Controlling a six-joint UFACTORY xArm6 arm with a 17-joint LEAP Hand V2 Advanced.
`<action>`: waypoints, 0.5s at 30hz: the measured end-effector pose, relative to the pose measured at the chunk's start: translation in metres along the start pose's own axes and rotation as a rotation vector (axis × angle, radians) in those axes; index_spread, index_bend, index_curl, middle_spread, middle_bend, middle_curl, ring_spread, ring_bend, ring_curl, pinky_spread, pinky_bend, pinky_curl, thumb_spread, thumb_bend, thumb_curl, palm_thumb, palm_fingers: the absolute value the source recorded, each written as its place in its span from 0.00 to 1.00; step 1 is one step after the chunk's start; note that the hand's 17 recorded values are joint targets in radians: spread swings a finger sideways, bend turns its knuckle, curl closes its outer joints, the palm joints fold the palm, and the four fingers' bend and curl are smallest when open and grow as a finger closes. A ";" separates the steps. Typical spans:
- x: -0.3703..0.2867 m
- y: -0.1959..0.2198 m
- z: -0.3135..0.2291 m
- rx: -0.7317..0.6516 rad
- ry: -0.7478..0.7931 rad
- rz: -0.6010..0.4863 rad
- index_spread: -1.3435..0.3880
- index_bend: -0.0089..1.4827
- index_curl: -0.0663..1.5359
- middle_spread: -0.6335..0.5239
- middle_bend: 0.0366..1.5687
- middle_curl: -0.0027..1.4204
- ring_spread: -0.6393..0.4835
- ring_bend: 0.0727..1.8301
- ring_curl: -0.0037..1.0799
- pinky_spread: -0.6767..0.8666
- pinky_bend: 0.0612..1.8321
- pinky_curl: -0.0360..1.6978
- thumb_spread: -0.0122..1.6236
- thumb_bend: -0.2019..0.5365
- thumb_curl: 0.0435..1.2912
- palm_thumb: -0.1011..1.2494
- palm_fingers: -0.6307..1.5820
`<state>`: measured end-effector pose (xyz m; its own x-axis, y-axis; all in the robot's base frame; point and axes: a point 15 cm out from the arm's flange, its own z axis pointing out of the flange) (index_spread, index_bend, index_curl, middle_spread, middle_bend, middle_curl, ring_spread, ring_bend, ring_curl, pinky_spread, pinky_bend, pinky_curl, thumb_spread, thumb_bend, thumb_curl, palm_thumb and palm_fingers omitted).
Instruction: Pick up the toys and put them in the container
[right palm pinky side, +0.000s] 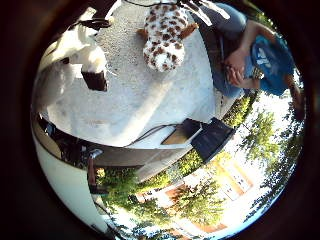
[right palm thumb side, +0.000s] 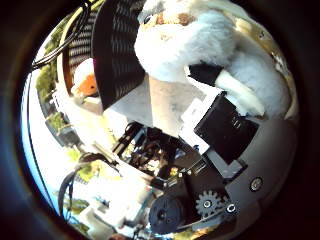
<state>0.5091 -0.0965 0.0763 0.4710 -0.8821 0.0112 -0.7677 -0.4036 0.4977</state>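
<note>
A white plush toy (right palm thumb side: 200, 40) fills much of the right thumb side palm view, close to the palm. My right hand (right palm thumb side: 235, 110) has white and black fingers (right palm thumb side: 245, 92) curled against the plush and holds it. A black ribbed container (right palm thumb side: 115, 50) stands beside the plush, with a small orange toy (right palm thumb side: 85, 85) next to it. In the right little finger side palm view a white plush with brown spots (right palm pinky side: 165, 38) lies on the far part of the pale table (right palm pinky side: 130, 100), away from the hand's fingers (right palm pinky side: 80, 55).
A seated person (right palm pinky side: 255, 60) is at the table's edge near the spotted plush, not touching it. Black boxes (right palm pinky side: 208, 137) stand by the table's rim. Trees and a building lie beyond. The hand's geared body (right palm thumb side: 190, 205) shows in the thumb side view.
</note>
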 end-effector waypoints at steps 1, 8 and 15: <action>-0.004 0.010 -0.013 0.005 -0.011 -0.005 0.23 0.59 0.03 0.30 0.66 0.81 0.48 0.75 0.76 0.55 0.86 0.38 0.69 0.26 0.51 0.84 0.72; -0.066 0.064 -0.130 0.149 -0.059 -0.092 0.20 0.66 0.03 0.29 0.68 0.84 0.47 0.76 0.78 0.54 0.87 0.40 0.70 0.26 0.55 0.84 0.69; -0.171 0.054 -0.192 0.253 -0.090 -0.243 0.18 0.70 0.03 0.29 0.69 0.86 0.47 0.78 0.79 0.54 0.88 0.42 0.71 0.25 0.57 0.82 0.68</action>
<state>0.4706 0.0796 0.2674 0.6215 -0.7662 -0.1632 -0.7266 -0.6416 0.2458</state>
